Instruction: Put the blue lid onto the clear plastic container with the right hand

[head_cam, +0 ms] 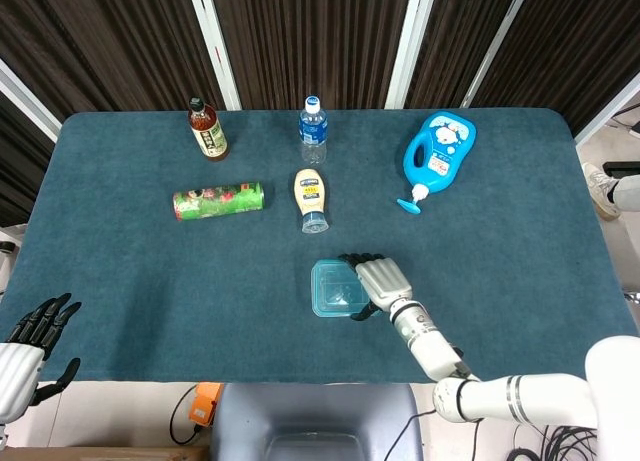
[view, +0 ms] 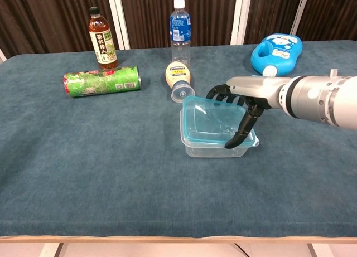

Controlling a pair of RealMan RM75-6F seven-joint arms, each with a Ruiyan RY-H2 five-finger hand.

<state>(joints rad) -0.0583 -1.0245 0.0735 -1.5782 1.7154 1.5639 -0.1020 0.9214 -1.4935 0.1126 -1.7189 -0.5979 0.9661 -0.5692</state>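
The clear plastic container (view: 211,149) stands on the table a little right of centre. The blue-rimmed lid (view: 213,121) lies on top of it, its far edge slightly raised. My right hand (view: 244,98) reaches over the lid from the right and grips it, with fingers curled over the far edge and the thumb down on the near right corner. In the head view, the lid (head_cam: 333,287) covers the container, and the right hand (head_cam: 379,280) is at its right side. My left hand (head_cam: 34,329) hangs open off the table's front left corner.
Behind the container lie a mayonnaise bottle (view: 178,79) and a green can (view: 102,81) on their sides. A tea bottle (view: 102,39) and a water bottle (view: 179,27) stand at the back. A blue detergent bottle (view: 276,52) lies at the back right.
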